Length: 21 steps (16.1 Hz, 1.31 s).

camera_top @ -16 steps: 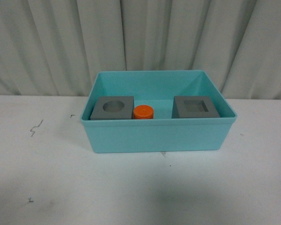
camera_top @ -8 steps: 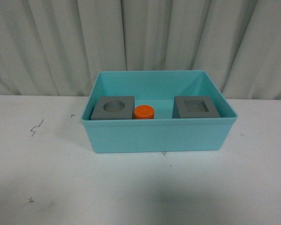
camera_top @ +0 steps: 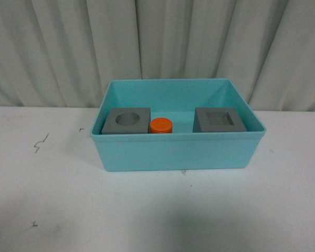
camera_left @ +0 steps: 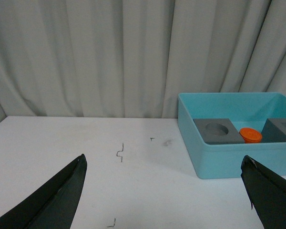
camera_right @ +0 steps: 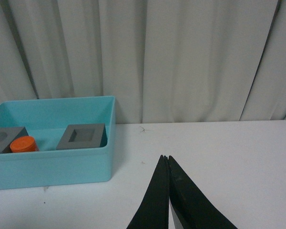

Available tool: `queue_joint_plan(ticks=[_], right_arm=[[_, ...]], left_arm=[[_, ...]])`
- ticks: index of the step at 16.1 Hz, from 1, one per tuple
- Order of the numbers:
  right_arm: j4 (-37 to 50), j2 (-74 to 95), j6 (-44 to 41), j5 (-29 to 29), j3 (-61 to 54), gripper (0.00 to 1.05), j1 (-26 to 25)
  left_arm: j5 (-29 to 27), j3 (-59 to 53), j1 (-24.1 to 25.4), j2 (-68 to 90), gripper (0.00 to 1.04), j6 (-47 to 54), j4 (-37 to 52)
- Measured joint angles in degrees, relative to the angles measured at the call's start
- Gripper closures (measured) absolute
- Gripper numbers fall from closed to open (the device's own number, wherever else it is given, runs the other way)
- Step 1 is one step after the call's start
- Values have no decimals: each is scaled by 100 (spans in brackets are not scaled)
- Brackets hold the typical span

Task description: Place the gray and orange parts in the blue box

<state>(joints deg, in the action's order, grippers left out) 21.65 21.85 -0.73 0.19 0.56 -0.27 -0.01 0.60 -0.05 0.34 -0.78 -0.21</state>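
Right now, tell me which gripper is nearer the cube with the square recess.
Right, as far as the wrist views show. The right gripper, shut, is off the blue box's right side, where that cube sits. The left gripper, open, is off the opposite side.

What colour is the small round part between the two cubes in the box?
Orange. The small round part shows best in the front view.
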Motion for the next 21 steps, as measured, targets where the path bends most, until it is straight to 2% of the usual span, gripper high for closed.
queue_joint_plan(ticks=[10, 11, 12, 17, 21], right_arm=[[-1263, -1248, 7, 0, 0, 103, 0], [-1978, -1757, 7, -9, 0, 103, -2], [-2105, -2177, 9, -13, 0, 103, 0], [-2186, -2164, 9, -11, 2, 103, 0], [-2186, -2164, 9, -9, 2, 56, 0]], left_arm=[[0, 0, 0, 0, 7, -2, 0], [-2, 0, 0, 0, 7, -2, 0], [4, 0, 0, 0, 7, 0, -2], [0, 0, 0, 0, 7, -2, 2], [0, 0, 0, 0, 7, -2, 2]])
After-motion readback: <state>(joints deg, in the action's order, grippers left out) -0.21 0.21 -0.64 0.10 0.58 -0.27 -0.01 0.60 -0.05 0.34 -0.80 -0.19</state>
